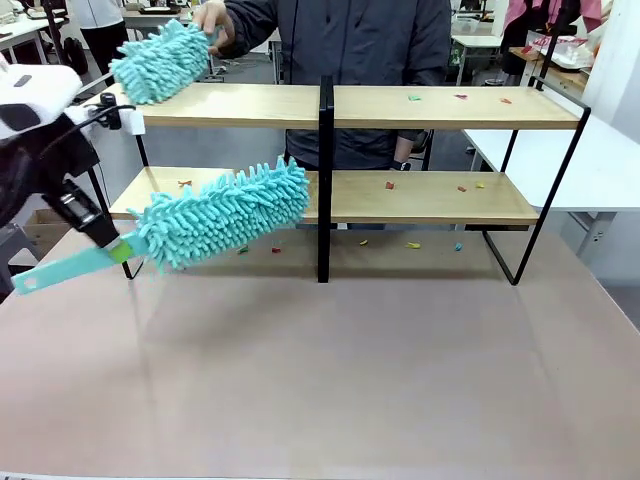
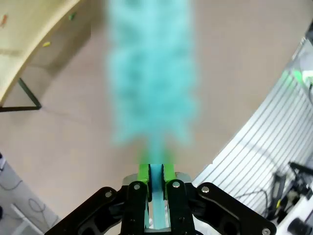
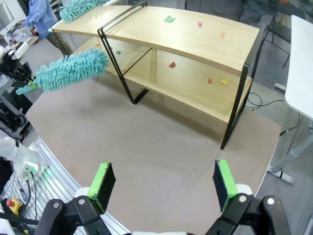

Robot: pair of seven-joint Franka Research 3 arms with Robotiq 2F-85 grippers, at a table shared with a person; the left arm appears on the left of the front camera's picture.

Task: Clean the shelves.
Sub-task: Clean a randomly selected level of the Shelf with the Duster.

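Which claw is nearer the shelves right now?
Left. The left claw, shut on the handle of the teal duster, is just in front of the shelves' left end. The right claw, open, sits well back across the table from their right end.

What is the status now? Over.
Left gripper shut on teal duster, right gripper open. Shelves carry coloured scraps on both boards. Person's hand holds second duster on top board, left end.

The duster [image 1: 220, 215] is turquoise, the shelves [image 1: 440, 108] light wood and black.
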